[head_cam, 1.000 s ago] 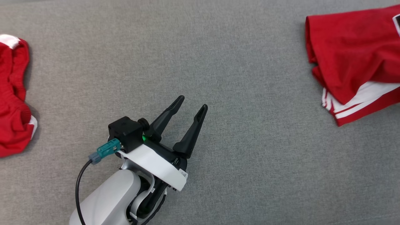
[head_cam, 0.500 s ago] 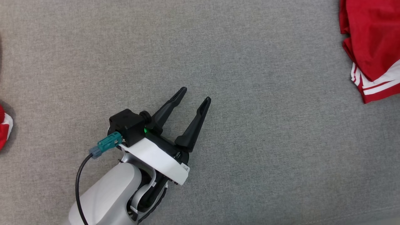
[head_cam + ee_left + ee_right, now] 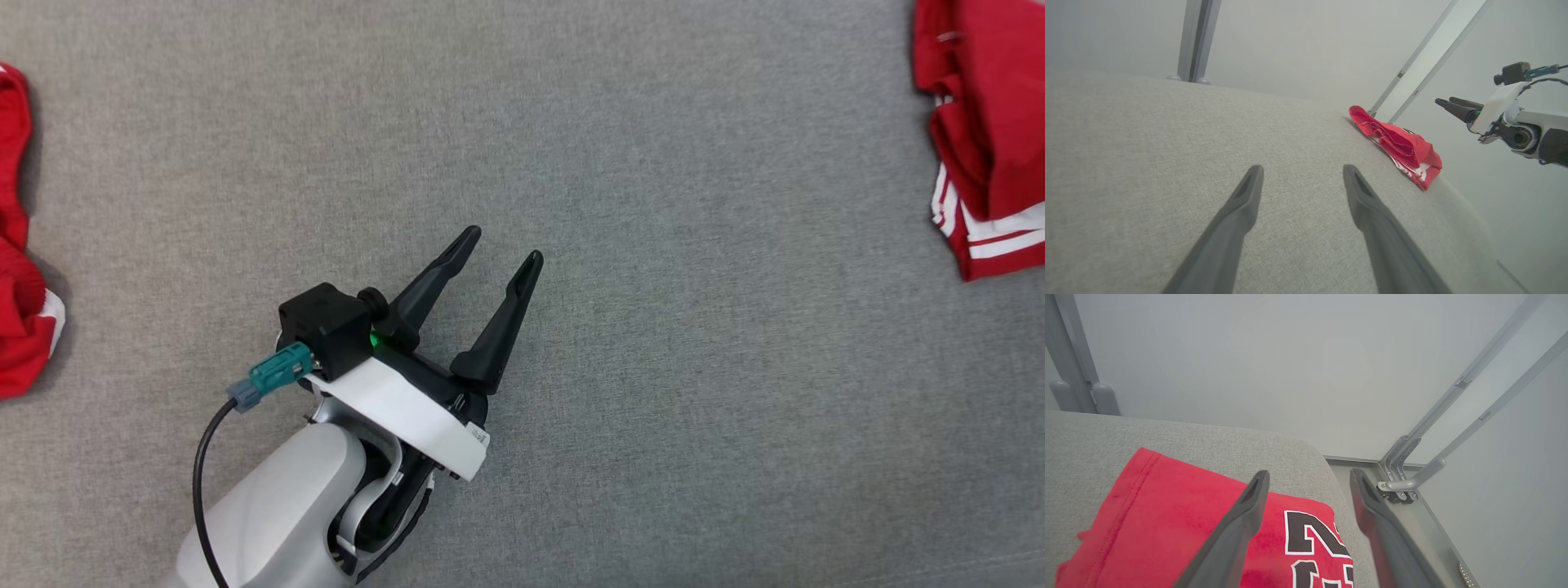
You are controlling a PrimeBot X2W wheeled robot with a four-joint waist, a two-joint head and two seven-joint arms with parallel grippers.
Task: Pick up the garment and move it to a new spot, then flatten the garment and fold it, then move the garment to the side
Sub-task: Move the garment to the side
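The garment (image 3: pixel 992 139) is red with white stripes and lies folded at the far right edge of the grey fabric surface (image 3: pixel 694 367). In the right wrist view it is a red cloth (image 3: pixel 1167 510) with a black-and-white number print, close to the surface's corner. My right gripper (image 3: pixel 1309 474) hangs high above the surface, open, with nothing between its fingers. The left wrist view shows that gripper (image 3: pixel 1443 101) in the air to the right of the garment (image 3: pixel 1400 145). My left gripper (image 3: pixel 503 247) stands open over bare fabric in the middle, far from the garment.
A second red garment (image 3: pixel 20 269) lies crumpled at the left edge of the head view. The surface ends just beyond the folded garment, where grey metal frame posts (image 3: pixel 1412 473) rise. Pale walls stand behind.
The head camera has shifted, so the folded garment now sits further right in the picture and looks more bunched. My left gripper keeps its open pose.
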